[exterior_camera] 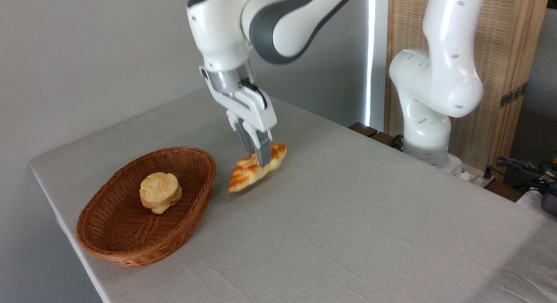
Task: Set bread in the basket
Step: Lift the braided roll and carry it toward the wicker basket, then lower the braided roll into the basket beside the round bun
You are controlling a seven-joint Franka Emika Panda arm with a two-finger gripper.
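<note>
Camera: 1 bread in gripper, 1 bun in 1 basket.

I get one fixed camera, raised off the table's near corner, looking down and across it toward the arm's base at middle range.

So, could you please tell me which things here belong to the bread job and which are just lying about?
Part of the job:
- braided loaf, held in the gripper
- wicker basket

Just lying about:
- round bun, inside the basket
- cables at the far right
</note>
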